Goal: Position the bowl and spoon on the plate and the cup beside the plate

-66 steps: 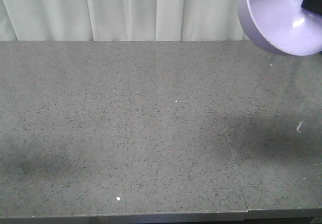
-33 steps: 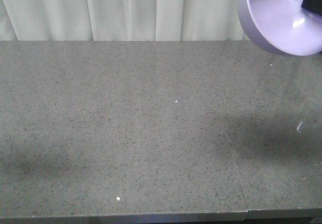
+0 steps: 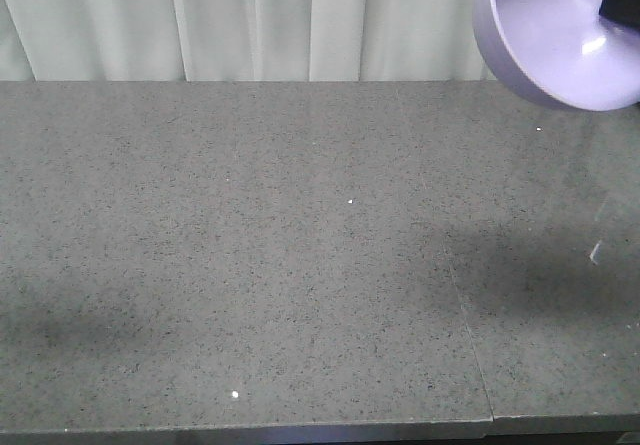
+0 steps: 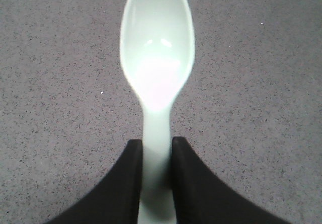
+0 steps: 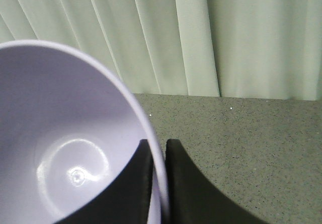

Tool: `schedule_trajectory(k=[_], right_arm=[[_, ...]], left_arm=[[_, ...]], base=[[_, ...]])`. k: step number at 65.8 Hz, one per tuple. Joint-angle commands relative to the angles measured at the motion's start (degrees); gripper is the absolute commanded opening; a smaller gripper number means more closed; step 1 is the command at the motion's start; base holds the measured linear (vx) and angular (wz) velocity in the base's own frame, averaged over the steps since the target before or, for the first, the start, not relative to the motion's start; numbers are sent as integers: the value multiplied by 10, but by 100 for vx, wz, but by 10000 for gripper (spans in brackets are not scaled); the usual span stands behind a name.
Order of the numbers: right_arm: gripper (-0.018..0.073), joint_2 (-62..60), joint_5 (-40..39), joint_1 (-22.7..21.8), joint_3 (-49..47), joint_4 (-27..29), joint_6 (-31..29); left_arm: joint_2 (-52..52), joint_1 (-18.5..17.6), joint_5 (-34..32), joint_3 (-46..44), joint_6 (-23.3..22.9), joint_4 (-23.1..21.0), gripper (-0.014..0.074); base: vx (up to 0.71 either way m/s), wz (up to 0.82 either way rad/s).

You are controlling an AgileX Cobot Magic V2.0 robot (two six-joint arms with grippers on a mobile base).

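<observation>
**A:** What takes up most of the front view?

**B:** A grey speckled stone tabletop (image 3: 250, 265). A thin seam (image 3: 470, 335) runs to its near edge on the right side. Behind the far edge hangs a pale pleated curtain (image 3: 250, 20).

**A:** And the bowl?

**B:** The bowl (image 3: 560, 35) is lifted over the far right corner of the tabletop and tipped so its opening faces the camera. It is plain lavender, smooth and glossy, with one bright glint inside. The frame cuts off its top and right side.

**A:** What holds it?

**B:** The right tool (image 5: 159, 146). In its wrist view the two black fingers (image 5: 188, 189) are closed narrowly on the rim, one inside the wall and one outside. The bowl fills the left of that view and is cropped at the left and bottom. From the front, only a dark bit of finger shows inside the bowl at the picture's edge.

**A:** The spoon?

**B:** The spoon (image 4: 157, 58) is pale mint green, with the hollow of its oval head facing up and a short thick handle. The left tool (image 4: 157, 146) pinches that handle between its black fingers. The head points toward the far edge of the tabletop. The handle's end runs out of the bottom of the picture. I cannot tell whether the spoon touches the stone or hangs above it.
</observation>
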Motion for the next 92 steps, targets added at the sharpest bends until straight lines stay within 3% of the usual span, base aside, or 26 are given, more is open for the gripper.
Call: schedule_trajectory(k=[1, 92], right_arm=[[-10, -11, -20, 1, -19, 26, -6], [-10, -11, -20, 1, -19, 26, -6]], left_arm=[[-11, -3, -34, -14, -2, -10, -7], [-11, -3, -34, -14, -2, -10, -7]], base=[[0, 0], [0, 0]])
